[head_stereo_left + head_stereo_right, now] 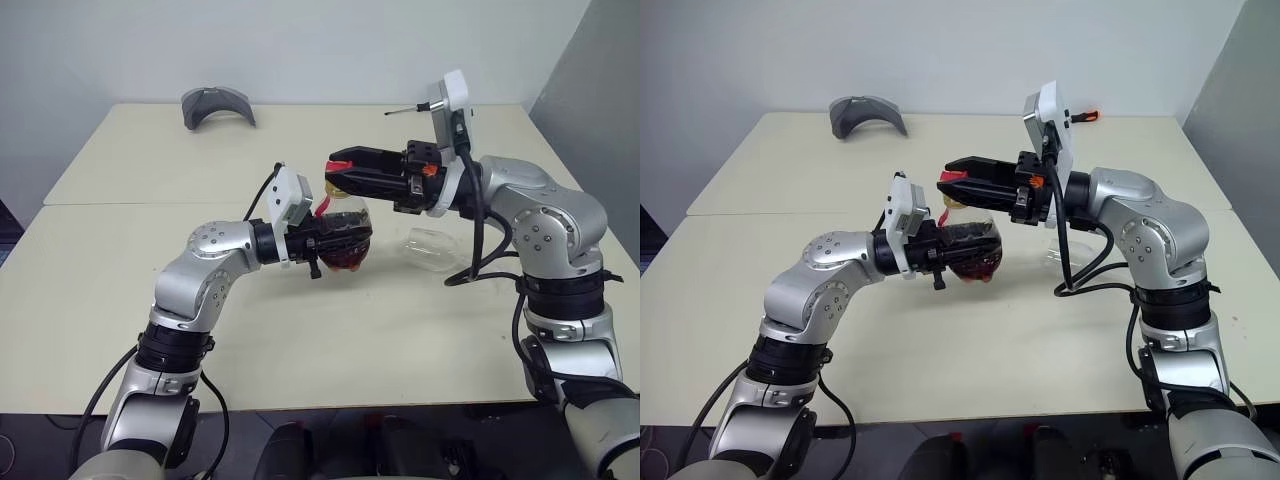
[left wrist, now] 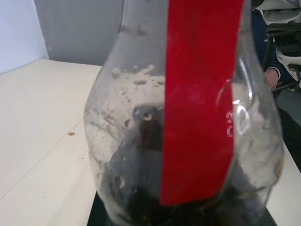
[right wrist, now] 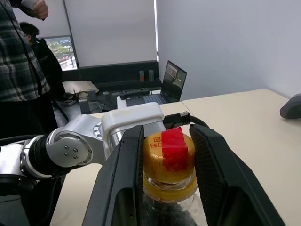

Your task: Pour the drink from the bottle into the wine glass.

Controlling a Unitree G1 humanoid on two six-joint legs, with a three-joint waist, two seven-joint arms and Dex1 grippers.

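Broadly, we see a pale cream desk (image 1: 120, 290) made of two tops pushed together, with a seam running across it, set against a plain white wall with a grey panel to the right. A grey curved object (image 1: 217, 106) lies near the far edge, toward the far left corner, and a thin dark rod (image 1: 402, 108) lies near the far edge further right. In the right wrist view, a person in a plaid shirt (image 3: 21, 61) stands beyond the desk, near a laptop (image 3: 170, 81) and a window.

Above the middle of the desk, the left jaws (image 1: 345, 243) are clamped on the body of the bottle (image 1: 347, 238), held upright and clear of the surface, with the drink (image 1: 345, 255) dark in its lower part and a red label (image 2: 200, 99) up its side. The right jaws (image 3: 165, 186) reach in level from the right, one finger on each side of the yellow cap (image 3: 168, 165), close against it; whether they press it, we cannot tell. The glass (image 1: 432, 249) lies on its side on the desk, just right of the bottle.
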